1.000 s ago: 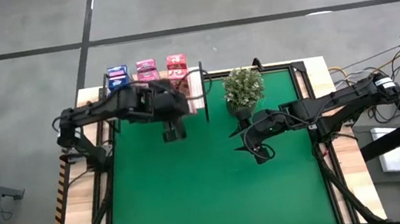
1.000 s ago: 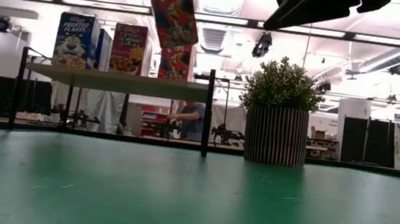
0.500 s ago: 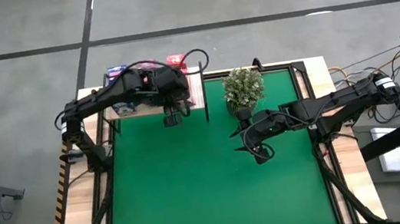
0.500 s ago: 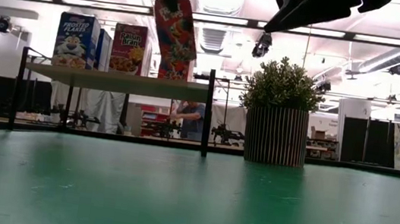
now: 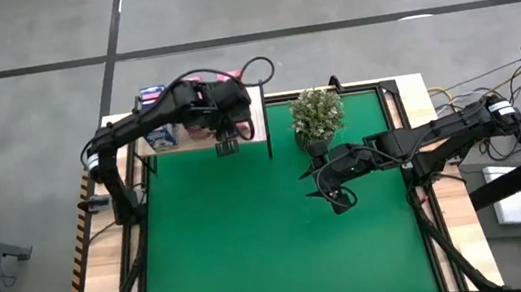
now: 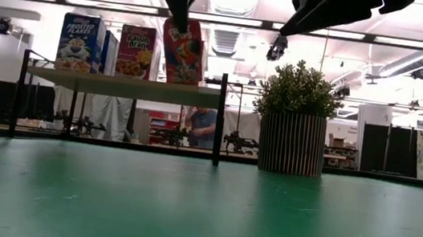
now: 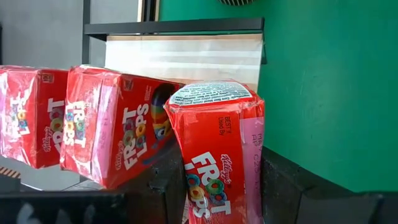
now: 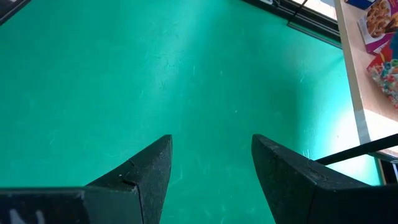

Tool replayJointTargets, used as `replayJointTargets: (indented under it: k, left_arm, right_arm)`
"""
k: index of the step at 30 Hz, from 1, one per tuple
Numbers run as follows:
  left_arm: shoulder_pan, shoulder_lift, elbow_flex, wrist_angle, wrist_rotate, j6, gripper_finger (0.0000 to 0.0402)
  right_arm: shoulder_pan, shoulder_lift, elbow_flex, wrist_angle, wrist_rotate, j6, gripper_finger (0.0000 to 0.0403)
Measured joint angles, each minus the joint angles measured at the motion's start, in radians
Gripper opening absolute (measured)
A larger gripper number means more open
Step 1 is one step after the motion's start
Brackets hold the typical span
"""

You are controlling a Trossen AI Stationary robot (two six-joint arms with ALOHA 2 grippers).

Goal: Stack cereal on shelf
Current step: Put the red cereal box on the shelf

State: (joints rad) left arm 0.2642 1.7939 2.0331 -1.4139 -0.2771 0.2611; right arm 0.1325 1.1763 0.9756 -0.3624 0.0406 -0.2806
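My left gripper (image 5: 225, 143) hangs over the pale wood shelf (image 5: 250, 127) at the table's far left, shut on a red Froot Loops cereal box (image 6: 184, 54). The box stands nearly upright with its bottom at the shelf board (image 6: 118, 84); whether it touches the board, I cannot tell. Two more red boxes (image 7: 118, 134) stand beside it, and a blue Frosted Flakes box (image 6: 82, 42) and a Raisin Bran box (image 6: 136, 51) stand further left on the shelf. My right gripper (image 5: 334, 197) is open above the green mat, touching nothing. My left gripper holds the red box by its upper end (image 6: 180, 27), pinched between the two fingers (image 7: 168, 190) on opposite sides of the box (image 7: 214, 186). The fingers come from above, pointing down. The box hangs below them, leaning only slightly.
A potted green plant (image 5: 317, 113) stands on the mat (image 5: 274, 245) just right of the shelf's black upright (image 6: 220, 120). The mat's near and middle parts lie bare. A person (image 6: 201, 127) shows in the room beyond the table.
My left gripper has moved toward the table's far edge and down, carrying the red box. The box has come from high and tilted above the shelf front to nearly upright, with its bottom down at the shelf board next to the other boxes.
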Motion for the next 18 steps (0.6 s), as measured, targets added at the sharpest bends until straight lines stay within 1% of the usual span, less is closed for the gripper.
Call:
replayJointTargets:
  k: [9,15,18]
  left_arm:
    - [0.006,0.0,0.0,0.011,0.001,0.011,0.0139]
    - [0.006,0.0,0.0,0.008,0.05,0.011,0.0139]
    - [0.007,0.001,0.0,0.007,0.055,0.011,0.0139]
  right_arm:
    - [0.0,0.0,0.0,0.0,0.0,0.0,0.021]
    - [0.0,0.0,0.0,0.0,0.0,0.0,0.021]
    - [0.0,0.0,0.0,0.0,0.0,0.0,0.021]
